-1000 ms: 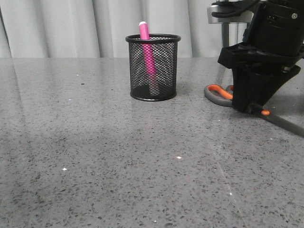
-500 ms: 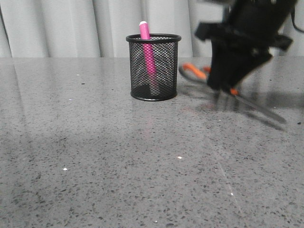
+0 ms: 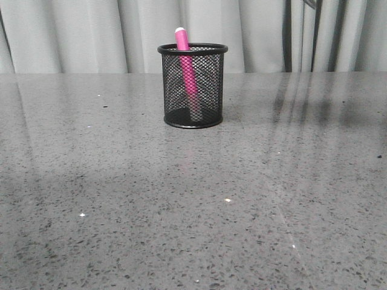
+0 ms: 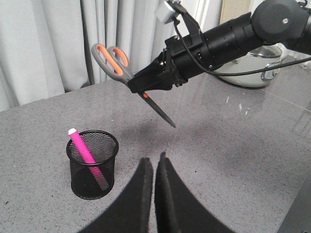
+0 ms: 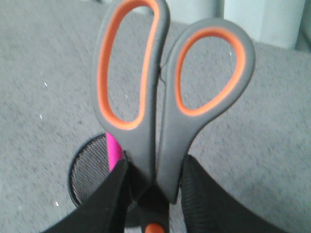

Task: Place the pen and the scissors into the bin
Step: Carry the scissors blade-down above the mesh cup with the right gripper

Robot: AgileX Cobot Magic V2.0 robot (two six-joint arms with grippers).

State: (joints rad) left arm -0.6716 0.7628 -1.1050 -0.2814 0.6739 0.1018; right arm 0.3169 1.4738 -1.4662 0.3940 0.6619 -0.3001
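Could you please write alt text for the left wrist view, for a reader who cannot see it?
The right gripper holds the scissors in the air, blades pointing down, above the grey table. Nearby stands the bin with the pen inside.

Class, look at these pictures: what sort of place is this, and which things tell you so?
Probably an indoor test bench: a speckled grey table, pale curtains behind, and a rice-cooker-like pot at the far side.

Scissors (image 5: 160, 121): grey handles, orange lining, clamped between right gripper (image 5: 154, 194) fingers. Beyond the fingers: bin (image 5: 90, 170) holding pink pen (image 5: 114, 151).
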